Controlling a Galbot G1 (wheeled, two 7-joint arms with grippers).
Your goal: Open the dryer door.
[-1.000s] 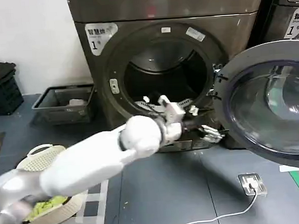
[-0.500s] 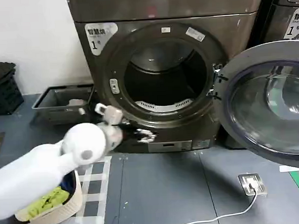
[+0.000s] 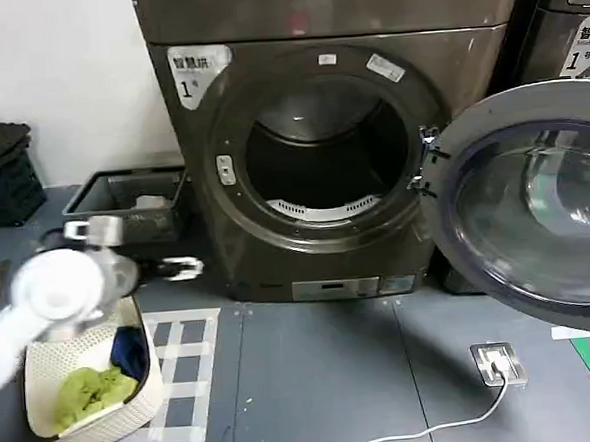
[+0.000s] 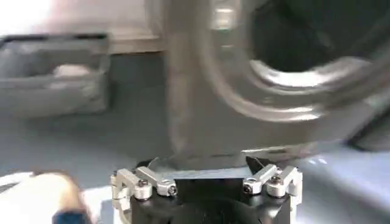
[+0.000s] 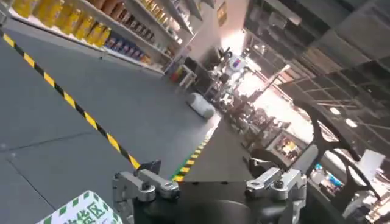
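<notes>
The dryer door, a chrome ring around dark glass, stands swung wide open on the right of the bronze-grey dryer. The round drum opening is uncovered and dark inside. My left gripper hangs low at the left, well away from the door, in front of the dryer's lower left corner. In the left wrist view the left gripper is open with nothing between its fingers, facing the dryer front. In the right wrist view the right gripper is open, holds nothing, and points away into the room.
A cream laundry basket with green and blue clothes sits on the floor under my left arm. A grey tray and a black stack stand by the wall. A floor socket with cable lies at the right. A blacker machine stands behind the open door.
My left arm has swung back from the drum opening to the left, ending above the basket. The door has stayed wide open.
</notes>
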